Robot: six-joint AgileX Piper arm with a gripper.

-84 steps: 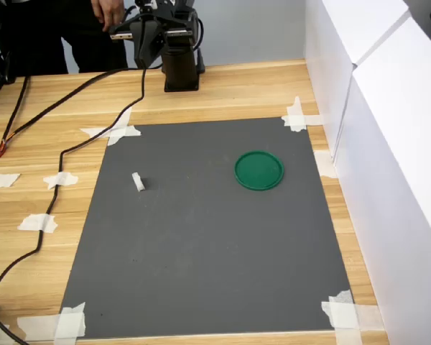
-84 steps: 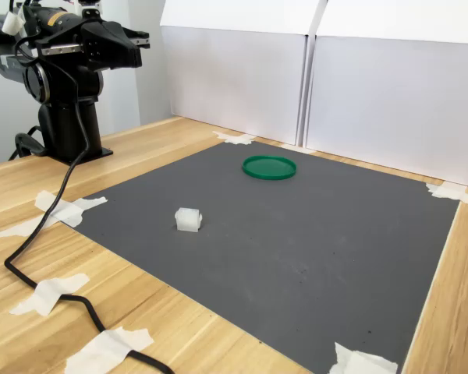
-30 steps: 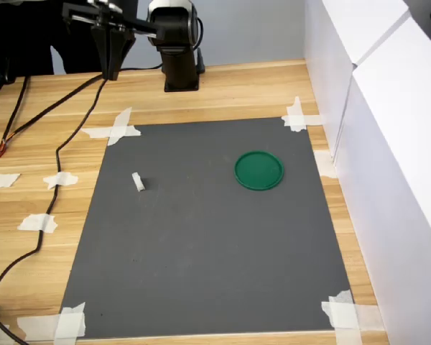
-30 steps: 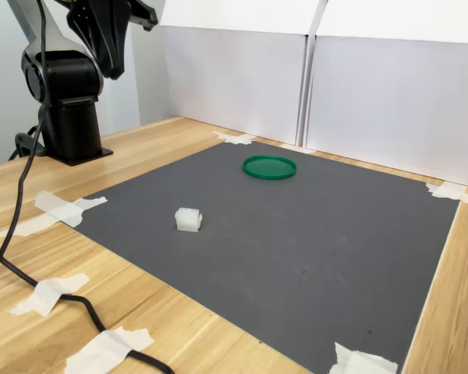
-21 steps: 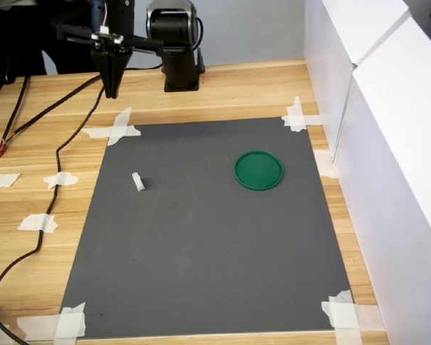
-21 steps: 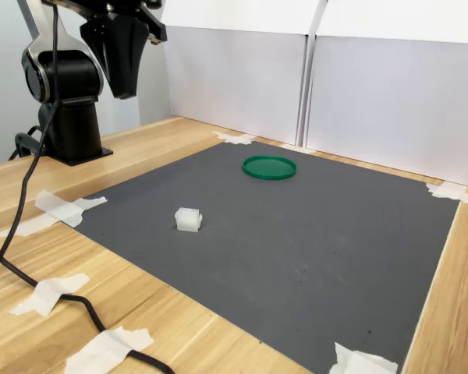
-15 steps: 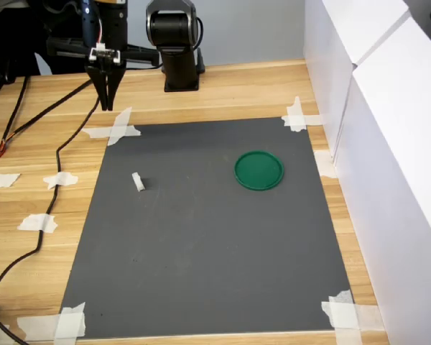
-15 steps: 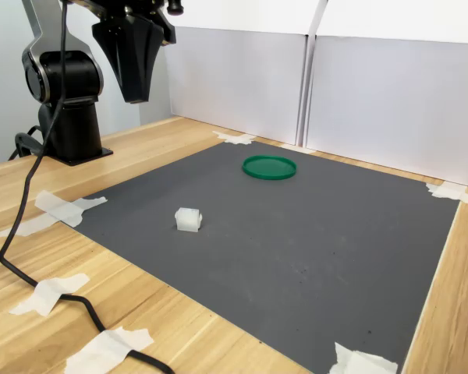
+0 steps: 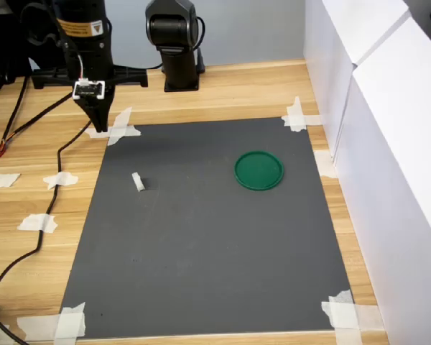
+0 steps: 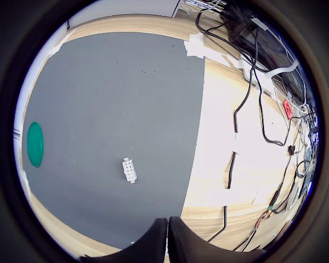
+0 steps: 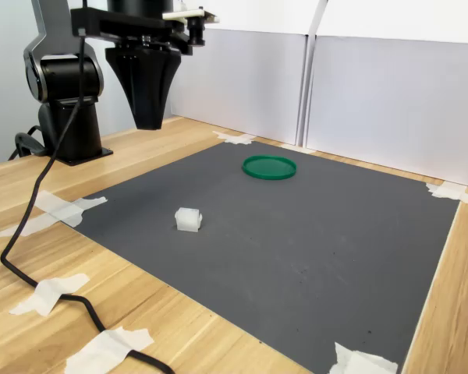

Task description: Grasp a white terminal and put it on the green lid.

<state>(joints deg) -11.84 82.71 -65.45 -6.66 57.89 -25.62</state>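
The tool [image 9: 100, 128] has come lower, tips pressed together; only the wrist view shows the white terminal's [image 10: 129, 170] sockets.

Robot lab bench, taped grey mat [image 9: 215, 237], white screening boards [image 11: 390, 101], trailing cables [image 9: 50, 194]

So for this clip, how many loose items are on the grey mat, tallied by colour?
White: 1, the white terminal
Green: 1, the green lid
Total: 2. Both lie apart on the grey mat, and the gripper hangs above the mat's corner, jaws shut and empty.
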